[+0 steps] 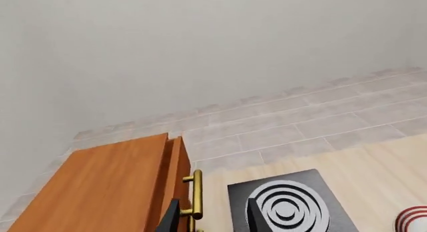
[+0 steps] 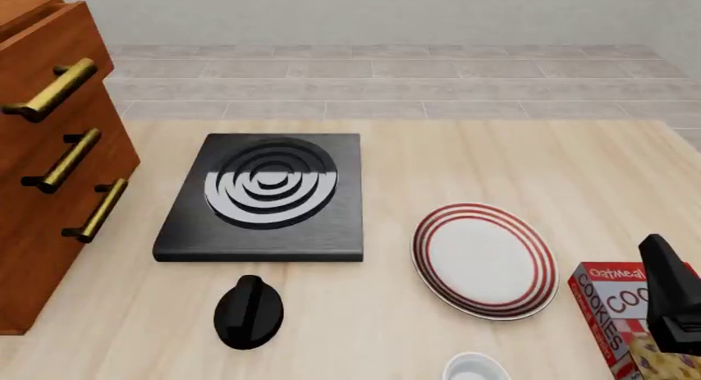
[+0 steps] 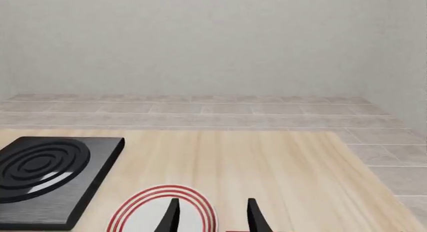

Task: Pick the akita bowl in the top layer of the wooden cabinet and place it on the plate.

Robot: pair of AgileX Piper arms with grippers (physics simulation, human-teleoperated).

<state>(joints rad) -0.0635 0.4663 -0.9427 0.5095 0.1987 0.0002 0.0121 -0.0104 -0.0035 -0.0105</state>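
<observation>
Plate [image 2: 484, 259] between stove [image 2: 263, 199] and cookie box [image 2: 626, 318]; cabinet [image 2: 49, 150] at table's left edge.

1. The pale wooden worktop [image 2: 460, 150] carries everything.
2. The wooden cabinet [image 2: 49, 175] stands at its left edge.
3. On it lie a black stove [image 2: 268, 198], a black knob [image 2: 249, 312], the plate [image 2: 484, 259], a cookie box [image 2: 619, 314] and, seemingly, a white bowl [image 2: 474, 368].

On the counter [image 2: 438, 167] stood one wooden cabinet [image 2: 44, 232] with three brass-handled drawers, one black stove [image 2: 186, 232], one plate [image 2: 483, 260], one cookie box [image 2: 616, 314], one white bowl [image 2: 474, 369] and one black knob [image 2: 249, 311].
</observation>
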